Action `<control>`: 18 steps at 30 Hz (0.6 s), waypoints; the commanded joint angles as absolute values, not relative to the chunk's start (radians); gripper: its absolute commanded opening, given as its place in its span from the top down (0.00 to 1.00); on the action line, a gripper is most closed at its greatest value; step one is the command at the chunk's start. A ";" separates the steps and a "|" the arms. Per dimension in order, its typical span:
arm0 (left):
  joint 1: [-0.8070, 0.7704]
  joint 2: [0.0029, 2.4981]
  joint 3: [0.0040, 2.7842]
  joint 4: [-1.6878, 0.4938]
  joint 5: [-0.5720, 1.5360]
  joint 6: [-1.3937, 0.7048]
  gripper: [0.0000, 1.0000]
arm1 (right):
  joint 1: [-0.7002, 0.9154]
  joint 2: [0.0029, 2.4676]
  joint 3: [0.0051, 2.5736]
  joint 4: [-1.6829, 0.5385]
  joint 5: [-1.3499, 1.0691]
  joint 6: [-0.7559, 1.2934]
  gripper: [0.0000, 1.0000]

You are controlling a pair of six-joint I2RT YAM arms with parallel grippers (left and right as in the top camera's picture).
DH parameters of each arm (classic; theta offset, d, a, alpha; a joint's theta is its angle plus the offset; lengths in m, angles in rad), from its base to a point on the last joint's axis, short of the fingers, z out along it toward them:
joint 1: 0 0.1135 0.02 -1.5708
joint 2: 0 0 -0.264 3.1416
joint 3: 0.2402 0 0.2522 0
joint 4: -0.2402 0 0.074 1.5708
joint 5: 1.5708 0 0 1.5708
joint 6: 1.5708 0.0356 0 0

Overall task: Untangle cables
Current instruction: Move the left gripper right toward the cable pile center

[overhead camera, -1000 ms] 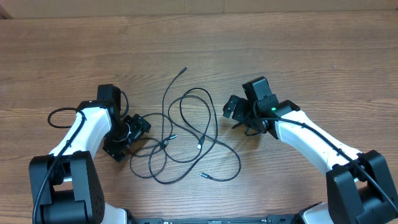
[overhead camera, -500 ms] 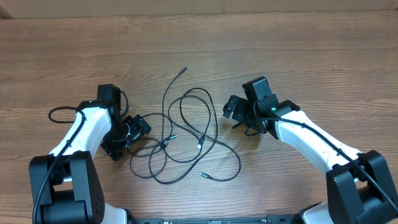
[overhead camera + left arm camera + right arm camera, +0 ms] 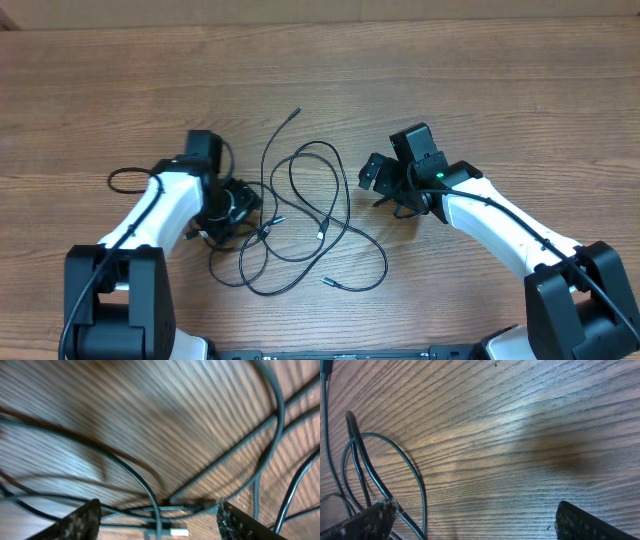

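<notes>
Overhead: the cables [image 3: 268, 229] lie in a loose tangle at the middle of the table [image 3: 520, 80]. Thin black loops overlap, and one free end points toward the top of the frame. The left gripper [image 3: 236, 205] sits at the tangle's left edge, over the strands there. The right gripper [image 3: 374, 176] hangs just right of the loops, apart from them.

Left wrist: the left gripper [image 3: 159, 521] is spread wide, its fingertips [image 3: 80, 522] in the lower corners. Several strands cross between them, along with a silver-tipped plug [image 3: 172, 532] at the bottom edge. Nothing is pinched.

Right wrist: the right gripper [image 3: 475, 525] is also wide and empty over bare wood, with cable loops [image 3: 380, 477] at the left of the frame.

The cords look light, limp and smooth. A pull would likely drag the whole bundle, and a thin strand may slip from the pads. A firm pinch near a plug or at a crossing seems best, with the other arm pinning the rest.
</notes>
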State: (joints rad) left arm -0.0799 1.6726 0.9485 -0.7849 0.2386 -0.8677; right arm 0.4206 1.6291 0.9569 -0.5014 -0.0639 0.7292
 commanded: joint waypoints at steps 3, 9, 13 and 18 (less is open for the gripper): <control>-0.134 1.678 0.930 -0.812 0.110 -1.033 0.18 | 0.419 1.634 0.955 -0.498 -0.065 0.730 0.00; -0.135 1.678 0.930 -0.821 0.104 -1.082 0.32 | 0.419 1.634 0.955 -0.498 -0.065 0.730 0.00; -0.144 1.678 0.915 -0.860 0.095 -1.214 0.22 | 0.419 1.634 0.955 -0.498 -0.065 0.730 0.00; -0.155 1.678 0.886 -0.854 0.055 -1.291 0.07 | 0.419 1.634 0.955 -0.498 -0.065 0.730 0.00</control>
State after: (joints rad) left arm -0.1421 1.6726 0.9115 -0.8555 0.1028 -1.2030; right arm 0.4206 1.6291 0.9569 -0.5014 -0.0639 0.7292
